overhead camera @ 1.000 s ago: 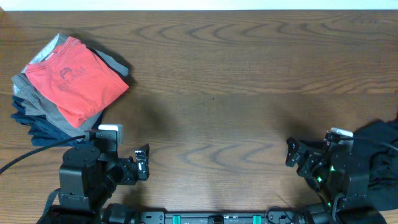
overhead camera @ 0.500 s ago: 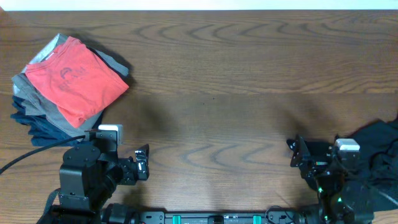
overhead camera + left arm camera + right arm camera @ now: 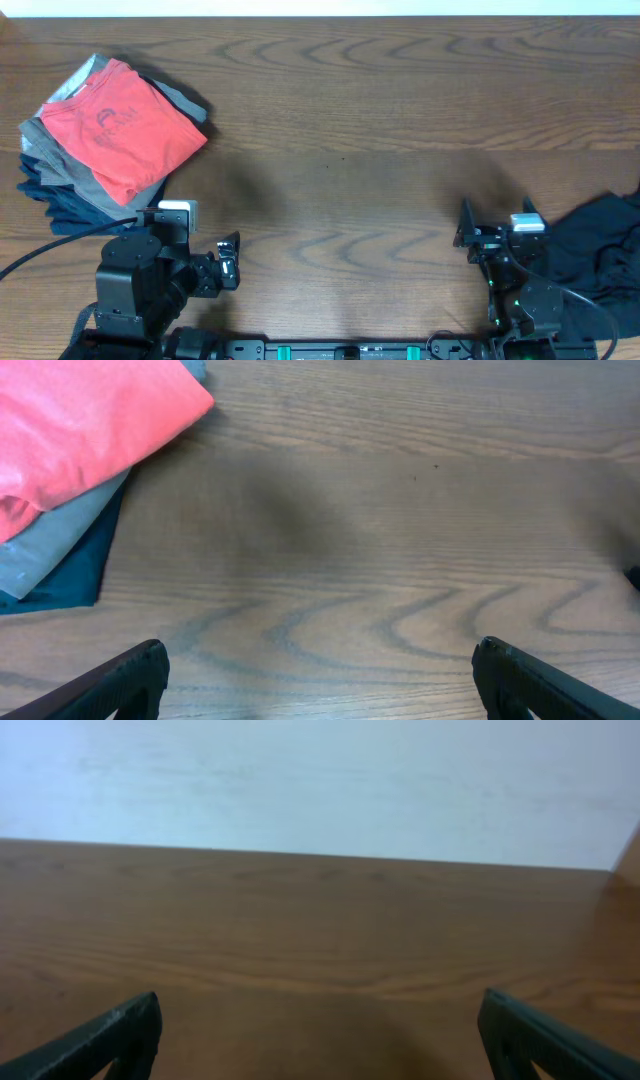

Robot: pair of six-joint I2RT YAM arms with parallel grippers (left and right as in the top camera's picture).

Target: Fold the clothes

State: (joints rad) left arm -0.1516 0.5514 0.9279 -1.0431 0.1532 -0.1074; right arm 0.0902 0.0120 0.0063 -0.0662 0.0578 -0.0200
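The coral-red T-shirt (image 3: 120, 125) lies folded on top of a stack at the table's far left, with faint lettering showing. Its corner shows at the top left of the left wrist view (image 3: 80, 420). My left gripper (image 3: 231, 262) is open and empty near the front edge, to the right of and below the stack; its jaws stand wide over bare wood (image 3: 320, 670). My right gripper (image 3: 495, 222) is open and empty at the front right, facing across the table toward the far wall (image 3: 320, 1030).
A grey folded garment (image 3: 70, 170) and dark navy folded garments (image 3: 60, 205) lie under the red shirt; both show in the left wrist view (image 3: 50, 550) (image 3: 70, 580). A crumpled dark garment (image 3: 600, 250) lies at the right edge beside my right arm.
My right arm has shifted and turned at the front right, its gripper now facing the far side. The left arm and the stack have not moved.
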